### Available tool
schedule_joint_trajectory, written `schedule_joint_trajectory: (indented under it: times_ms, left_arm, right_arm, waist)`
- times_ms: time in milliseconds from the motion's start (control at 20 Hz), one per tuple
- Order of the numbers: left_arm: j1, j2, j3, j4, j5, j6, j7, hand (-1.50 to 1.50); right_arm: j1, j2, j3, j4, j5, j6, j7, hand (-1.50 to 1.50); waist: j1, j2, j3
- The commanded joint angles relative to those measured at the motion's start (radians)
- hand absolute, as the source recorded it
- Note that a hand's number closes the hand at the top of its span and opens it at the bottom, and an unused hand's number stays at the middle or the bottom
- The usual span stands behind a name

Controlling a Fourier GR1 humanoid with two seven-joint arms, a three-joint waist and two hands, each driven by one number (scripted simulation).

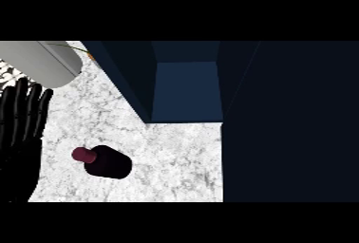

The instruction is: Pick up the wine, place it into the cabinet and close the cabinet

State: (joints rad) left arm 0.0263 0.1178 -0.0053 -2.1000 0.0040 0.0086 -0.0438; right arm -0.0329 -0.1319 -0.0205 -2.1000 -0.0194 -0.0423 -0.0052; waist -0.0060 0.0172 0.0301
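One wine bottle [105, 161] is seen on the counter [175, 156], capped by one dark red top [84, 154]. One counter of pale marbled stone is shown. One dark blue cabinet [186, 90] is counted, with one open compartment visible in it. One black hand [21, 123] is seen at the left edge, fingers straight. One pale grey cylinder [42, 61] is counted at the upper left corner. No second bottle or second hand is shown.
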Motion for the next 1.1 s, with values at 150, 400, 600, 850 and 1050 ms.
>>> schedule_joint_trajectory:
  times_ms: [150,400,600,850,1050]
  left_arm:
    - [-0.059,0.027,-0.037,0.139,0.066,-0.137,-0.124,-1.5]
    - [-0.077,-0.04,-0.067,0.177,0.364,-0.193,0.138,-1.5]
    - [-0.112,-0.051,-0.085,0.132,0.428,-0.159,0.257,-1.5]
    - [-0.096,-0.029,-0.057,0.023,0.464,-0.126,0.349,-1.5]
    - [-0.122,-0.023,-0.035,-0.002,0.481,-0.106,0.399,-1.5]
  right_arm:
    - [0.116,0.036,0.032,-0.067,0.028,-0.001,-0.051,-1.5]
    - [0.191,0.008,0.166,-0.101,-0.104,0.137,0.094,-1.5]
    - [0.255,-0.025,0.141,-0.191,-0.157,0.169,0.137,-1.5]
    - [0.288,-0.033,0.141,-0.311,-0.165,0.172,0.244,-1.5]
    - [0.278,-0.034,0.04,-0.208,-0.23,0.23,0.15,-1.5]
  waist:
    - [-0.009,-0.017,-0.031]
    - [-0.024,-0.016,-0.031]
    - [-0.009,-0.02,-0.03]
    - [0.002,-0.019,-0.03]
    - [0.004,-0.019,-0.03]
